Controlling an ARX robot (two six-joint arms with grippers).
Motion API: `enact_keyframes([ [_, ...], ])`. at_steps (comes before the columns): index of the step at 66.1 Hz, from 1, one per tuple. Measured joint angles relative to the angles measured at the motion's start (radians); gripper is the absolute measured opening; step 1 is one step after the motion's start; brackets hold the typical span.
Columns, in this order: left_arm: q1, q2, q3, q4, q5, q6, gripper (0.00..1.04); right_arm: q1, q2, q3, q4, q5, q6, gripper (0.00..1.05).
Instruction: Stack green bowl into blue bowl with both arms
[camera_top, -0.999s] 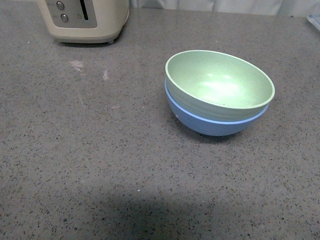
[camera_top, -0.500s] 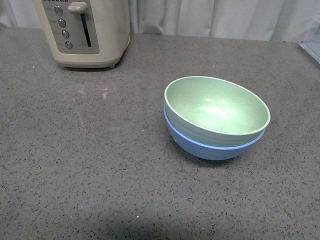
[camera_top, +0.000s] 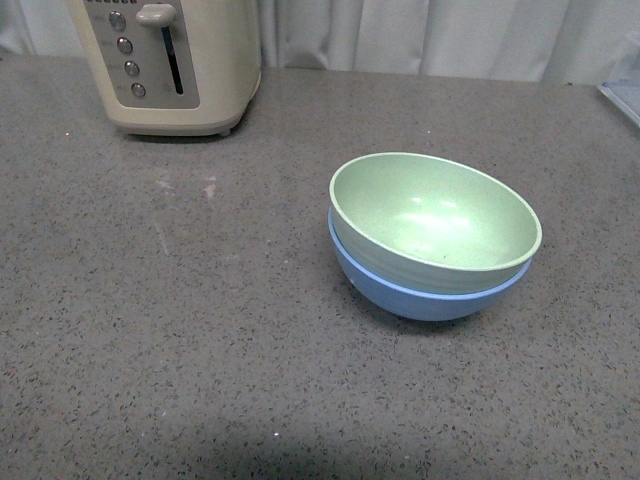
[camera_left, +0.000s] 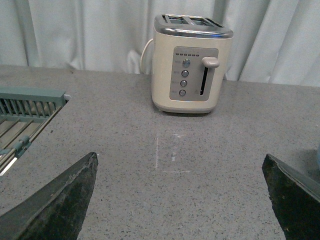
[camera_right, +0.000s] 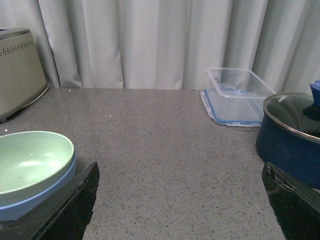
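Observation:
The green bowl (camera_top: 432, 212) sits nested inside the blue bowl (camera_top: 425, 286) on the grey counter, slightly tilted, right of centre in the front view. Neither arm shows in that view. The right wrist view catches both, the green bowl (camera_right: 31, 161) in the blue bowl (camera_right: 35, 200), beside one dark fingertip (camera_right: 70, 210). My right gripper (camera_right: 180, 200) is open over bare counter, apart from the bowls. My left gripper (camera_left: 180, 195) is open too, over bare counter facing the toaster, with nothing between its fingers.
A cream toaster (camera_top: 170, 60) stands at the back left, the same toaster (camera_left: 191, 62) ahead of the left wrist. A dish rack (camera_left: 25, 115) lies beside it. A clear container (camera_right: 235, 95) and a dark blue lidded pot (camera_right: 292, 137) stand near the right gripper. Curtains hang behind.
The front view tilted up between one second and half a second ago, so the bowls and toaster show lower in the picture. The stacked bowls themselves stayed put.

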Motion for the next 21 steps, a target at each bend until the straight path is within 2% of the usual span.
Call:
enact_keyframes([
  [21,0.000,0.000,0.000,0.000,0.000,0.000,0.98,0.000,0.000,0.000,0.000,0.000,0.000,0.95],
])
